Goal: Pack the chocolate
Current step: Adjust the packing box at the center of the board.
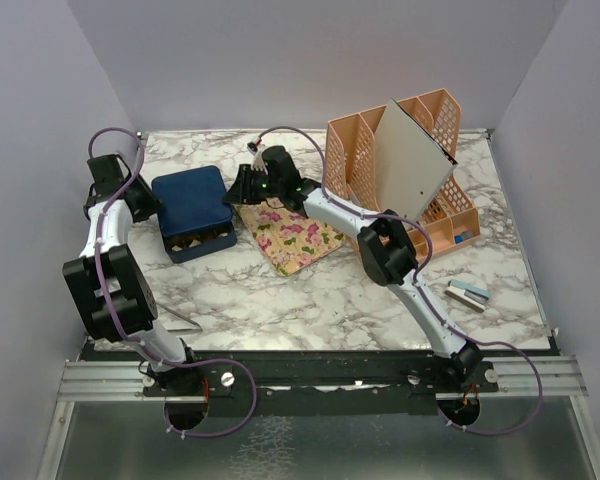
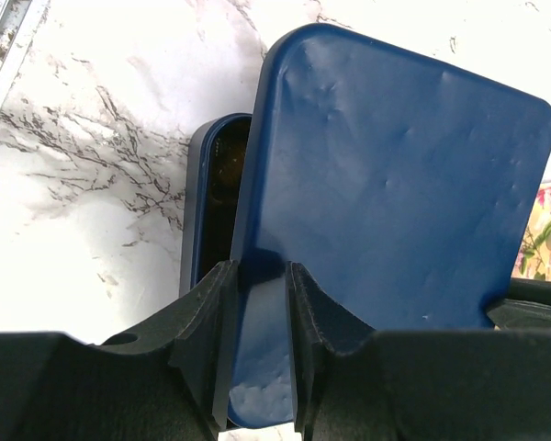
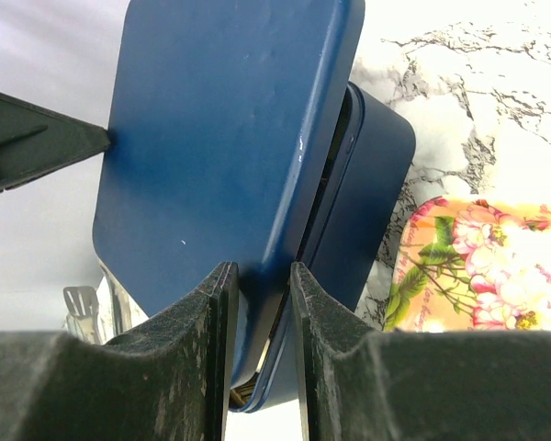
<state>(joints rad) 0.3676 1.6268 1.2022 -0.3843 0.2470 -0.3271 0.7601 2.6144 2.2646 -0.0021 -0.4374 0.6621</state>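
The left pincer (image 2: 260,285) and the right pincer (image 3: 261,285) each clamp one edge of the blue lid (image 1: 190,198) (opposite sides of it), and the chocolate (image 1: 198,240) shows just under the lid.

white marble-patterned table (image 1: 330,290) enclosed by plain pale lavender walls (image 1: 310,60), evenly lit.

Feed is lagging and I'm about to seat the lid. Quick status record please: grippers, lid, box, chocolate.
left gripper: shut on one edge of the blue lid
right gripper: shut on the lid's opposite edge
blue lid: held over the box, offset, not seated
box: near row of compartments uncovered
chocolate: brown pieces show in that row; the rest hidden
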